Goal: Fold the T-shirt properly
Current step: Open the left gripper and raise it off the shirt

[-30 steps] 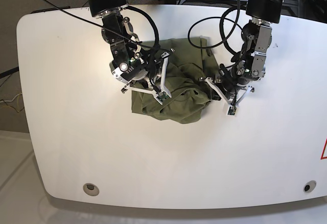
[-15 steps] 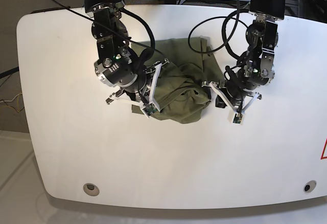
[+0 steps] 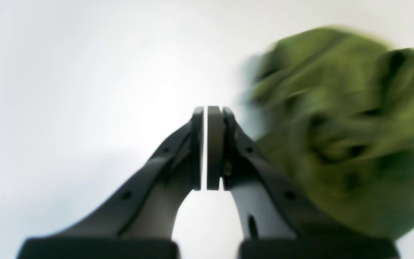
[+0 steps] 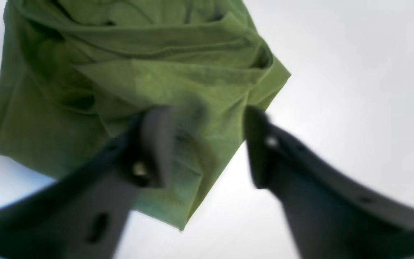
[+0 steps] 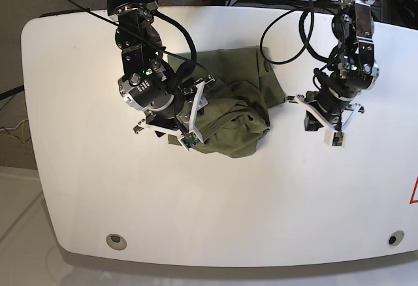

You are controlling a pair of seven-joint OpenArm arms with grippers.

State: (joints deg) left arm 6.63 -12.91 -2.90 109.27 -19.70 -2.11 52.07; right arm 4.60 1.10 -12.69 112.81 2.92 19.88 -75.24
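Robotics lab: white rounded table, black cabling (equipment racks behind).

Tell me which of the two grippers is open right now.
The right gripper, over the T-shirt: its jaws stand apart. The left gripper is shut, above bare table.

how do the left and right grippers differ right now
The left gripper is shut with nothing between its pads, while the right gripper stands open. The left gripper sits over bare white table, beside the T-shirt; the right gripper hangs over the T-shirt's edge without pinching it. Both have dark fingers, and neither holds cloth.
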